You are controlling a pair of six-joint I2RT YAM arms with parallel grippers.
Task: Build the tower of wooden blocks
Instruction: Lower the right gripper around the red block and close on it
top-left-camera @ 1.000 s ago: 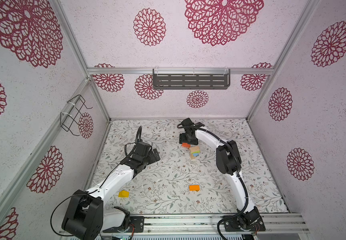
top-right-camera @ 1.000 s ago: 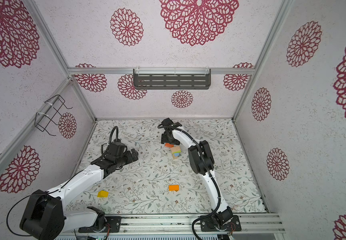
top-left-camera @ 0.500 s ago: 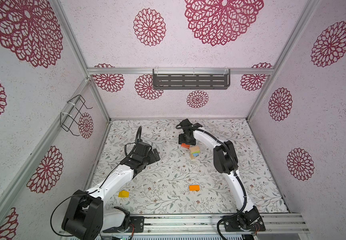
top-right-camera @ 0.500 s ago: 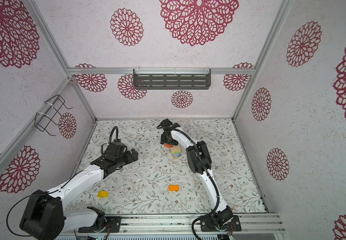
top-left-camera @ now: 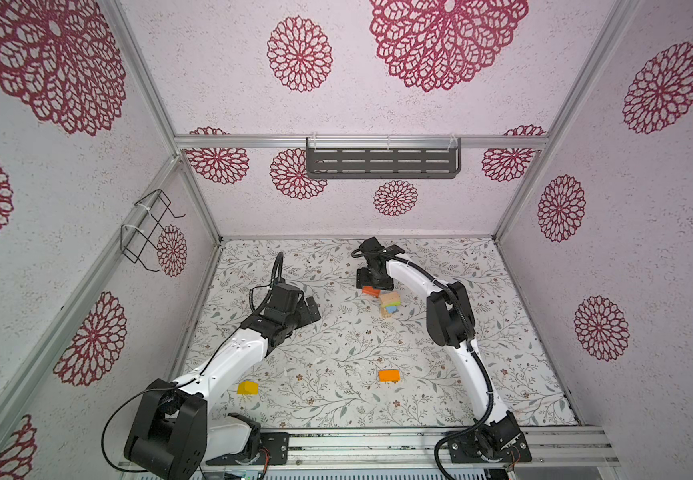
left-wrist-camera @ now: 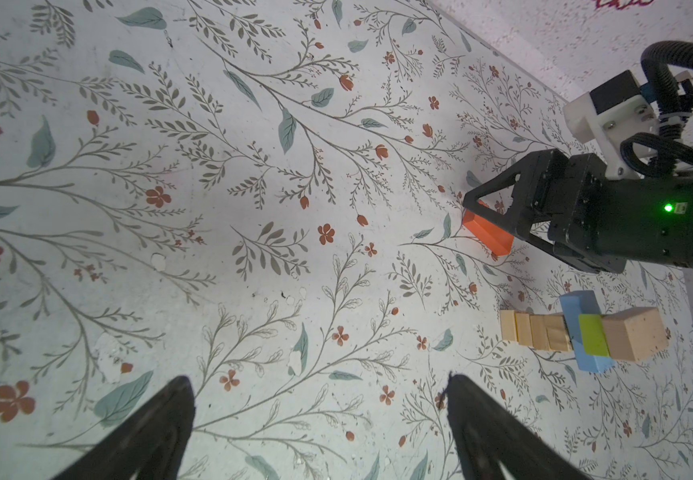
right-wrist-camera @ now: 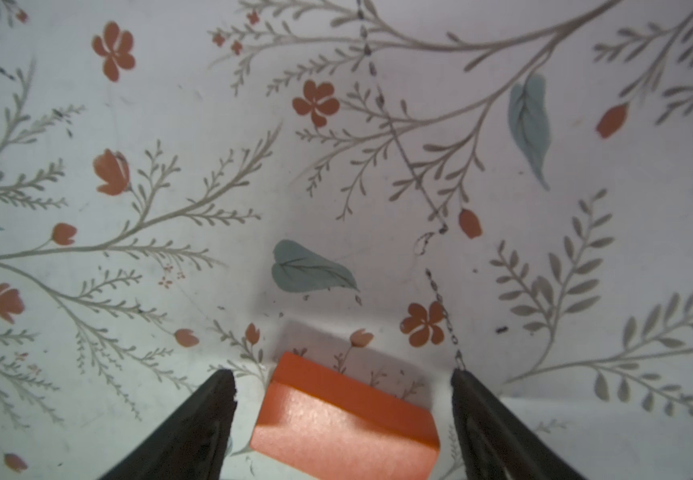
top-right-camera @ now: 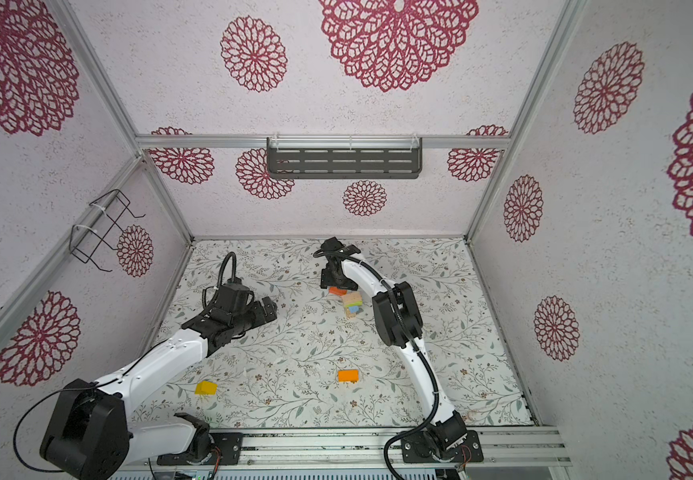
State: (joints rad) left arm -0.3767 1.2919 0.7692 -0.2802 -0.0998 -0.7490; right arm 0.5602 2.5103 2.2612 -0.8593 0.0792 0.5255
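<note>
Wood block tower (top-left-camera: 390, 304) stands toward the back-middle of the floral mat (top-left-camera: 336, 345), a bit R of centre in both top views. From the L wrist cam the tower (left-wrist-camera: 585, 332) has plain wood pieces at the base, then a blue bar, a lime green one and a plain cube on top. Just beside it on the far side, the red-orange block (right-wrist-camera: 344, 424) lies on the mat w/ the right gripper (right-wrist-camera: 341, 379) straddling it: jaws apart, small gap each side, nothing grabbed. Left gripper (left-wrist-camera: 317, 379) hangs well apart to the L, jaws wide and empty. Orange block (top-left-camera: 389, 375) and yellow block (top-left-camera: 247, 388) lie loose nearer the front rail, apart from each other.
</note>
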